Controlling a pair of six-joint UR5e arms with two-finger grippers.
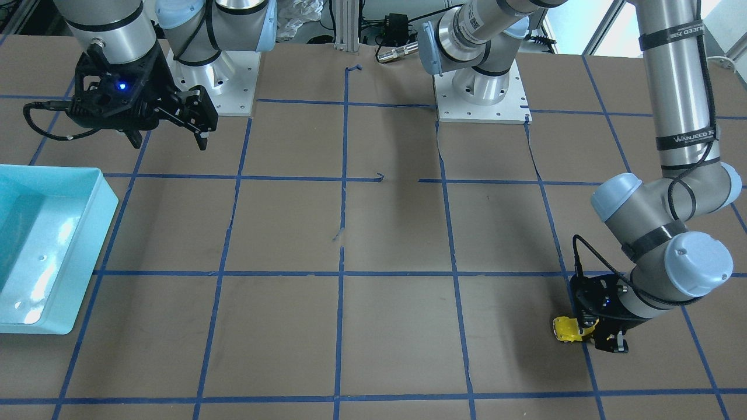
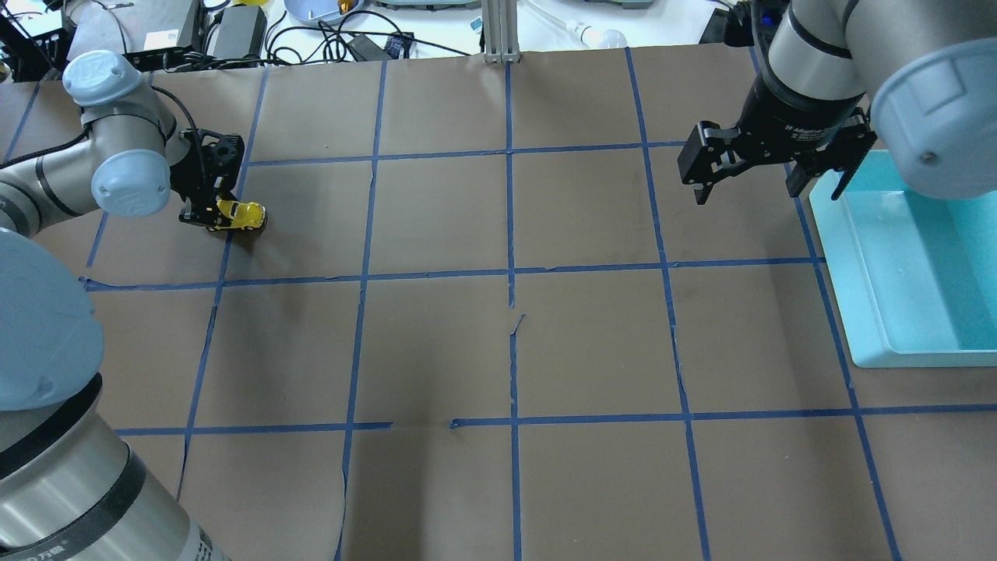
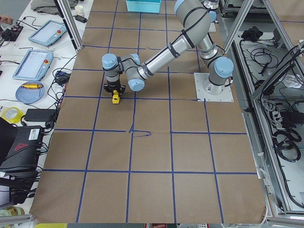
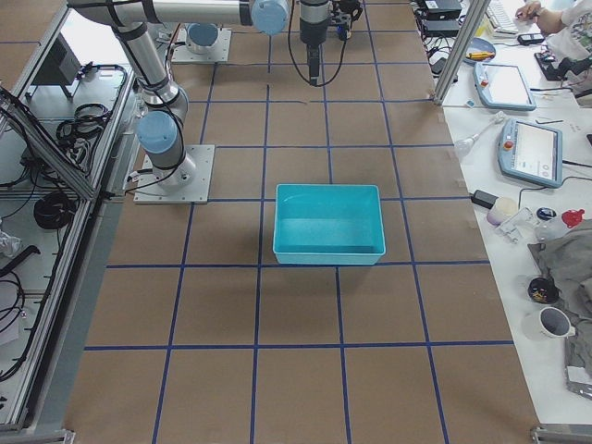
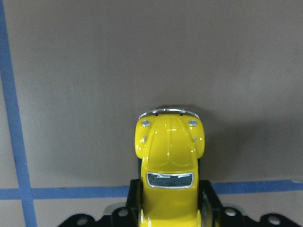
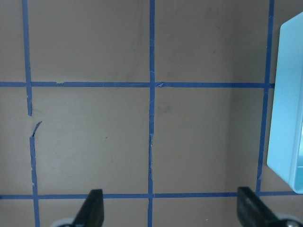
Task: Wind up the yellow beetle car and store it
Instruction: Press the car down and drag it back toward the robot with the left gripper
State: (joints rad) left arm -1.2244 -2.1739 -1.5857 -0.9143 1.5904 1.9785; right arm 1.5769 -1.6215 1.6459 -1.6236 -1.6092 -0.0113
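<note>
The yellow beetle car (image 2: 240,215) sits on the brown table at the far left, also seen in the front view (image 1: 567,329) and the left side view (image 3: 115,98). My left gripper (image 2: 212,216) is shut on its rear; the left wrist view shows the car (image 5: 169,161) between the fingers, its nose and silver bumper pointing away. My right gripper (image 2: 767,183) is open and empty, hanging above the table beside the teal bin (image 2: 919,265). Its fingertips (image 6: 93,208) show wide apart in the right wrist view.
The teal bin (image 1: 41,245) is empty and stands at the table's right end, its edge in the right wrist view (image 6: 289,99). Blue tape lines grid the brown paper. Cables, tablets and clutter lie beyond the far edge (image 2: 234,31).
</note>
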